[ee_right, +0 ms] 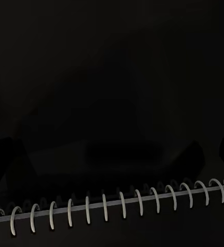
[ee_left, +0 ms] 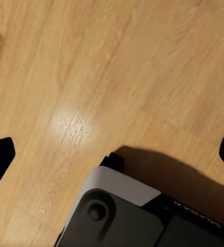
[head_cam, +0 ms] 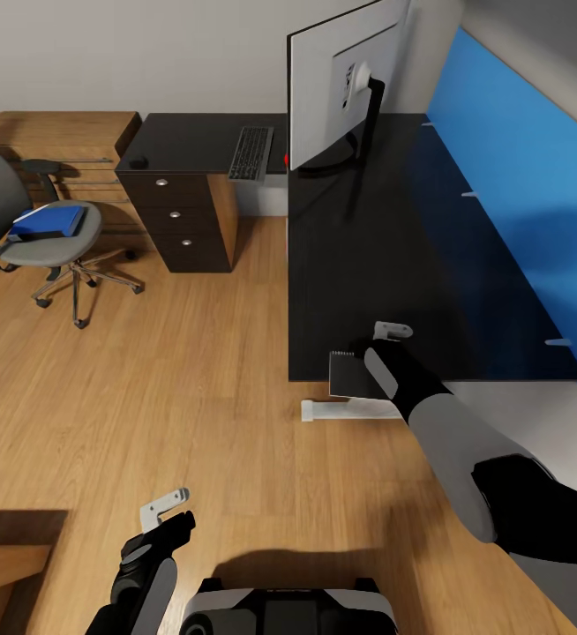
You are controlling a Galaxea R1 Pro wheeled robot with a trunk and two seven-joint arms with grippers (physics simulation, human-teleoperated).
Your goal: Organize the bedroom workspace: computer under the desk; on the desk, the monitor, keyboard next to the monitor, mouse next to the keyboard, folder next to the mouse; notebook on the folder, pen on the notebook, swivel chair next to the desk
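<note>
Notebook is lying at the desk near edge, partly overhanging, with the right gripper hovering over it; can't tell its jaw state. Left gripper is hanging apart over floor. Best to pinch the overhanging edge squarely, avoiding the spiral.

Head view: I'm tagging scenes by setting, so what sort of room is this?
Probably a home office or study corner: a large glossy black L-shaped desk carries a wide flat monitor and slim grey keyboard, and a grey upholstered swivel chair stands on light wood flooring.
</note>
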